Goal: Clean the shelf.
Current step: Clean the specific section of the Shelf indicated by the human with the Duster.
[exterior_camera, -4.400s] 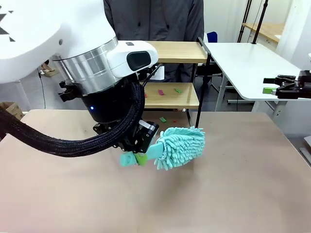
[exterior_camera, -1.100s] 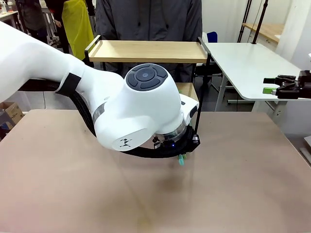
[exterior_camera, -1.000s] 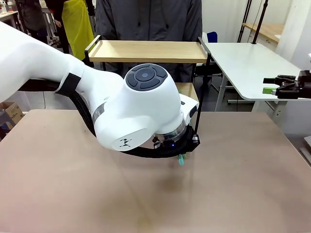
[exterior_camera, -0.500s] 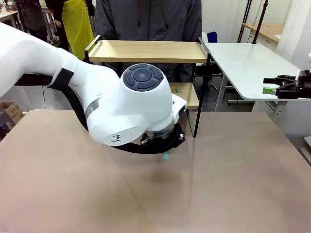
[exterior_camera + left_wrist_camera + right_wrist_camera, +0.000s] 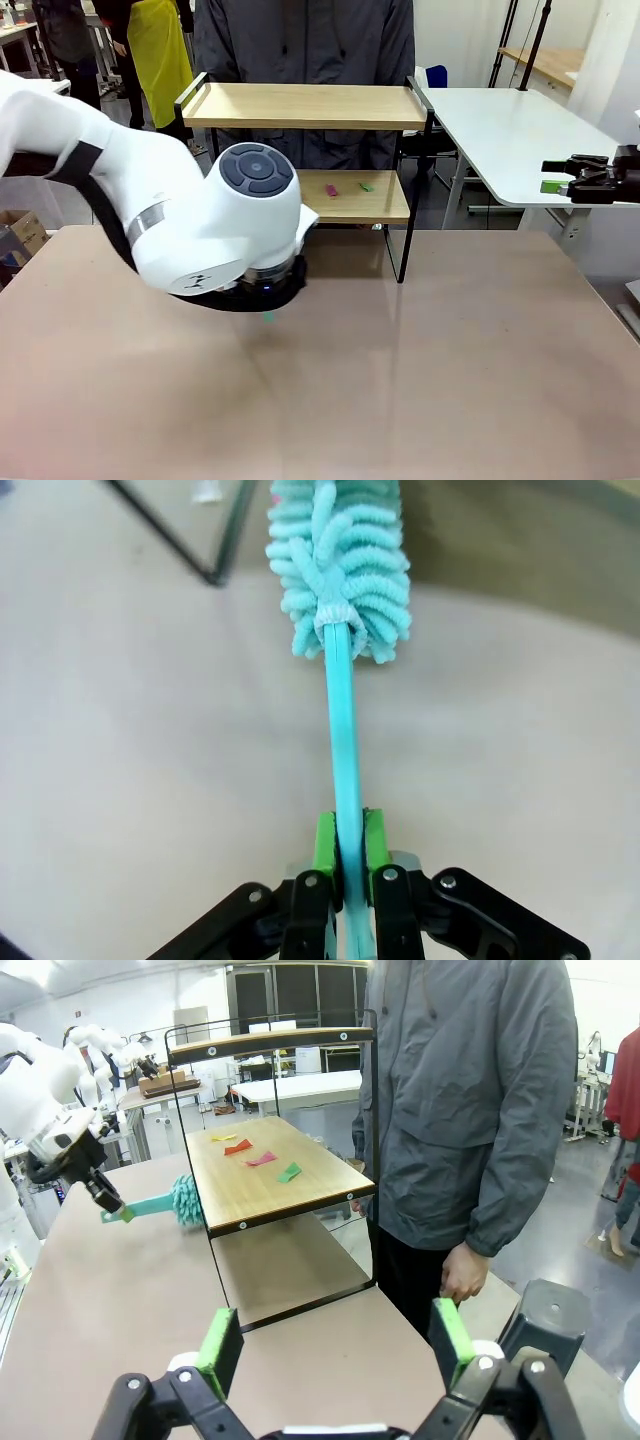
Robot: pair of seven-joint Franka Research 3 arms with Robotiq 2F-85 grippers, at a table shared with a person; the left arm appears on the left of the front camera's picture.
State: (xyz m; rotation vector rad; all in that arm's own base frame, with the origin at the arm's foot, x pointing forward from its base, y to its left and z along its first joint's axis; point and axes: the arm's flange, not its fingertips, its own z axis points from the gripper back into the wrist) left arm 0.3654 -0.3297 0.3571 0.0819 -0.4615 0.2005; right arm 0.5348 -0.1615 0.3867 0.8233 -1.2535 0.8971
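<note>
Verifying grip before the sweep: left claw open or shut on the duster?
Shut on the duster: the green pads of the left claw pinch its teal handle from both sides.

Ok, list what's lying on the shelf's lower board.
On the lower board of the shelf: four small scraps, yellow, red, pink, green. In the front view the left arm covers the board's left part.

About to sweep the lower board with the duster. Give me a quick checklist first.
1. Grip: left tool shut on duster handle: ok.
2. Duster head touching the shelf lower board: not yet.
3. Lower board clean: not ok, coloured scraps lie on it.
4. Person's hand off the boards: ok.
5. Other arm: right tool open, apart from shelf: ok.
</note>
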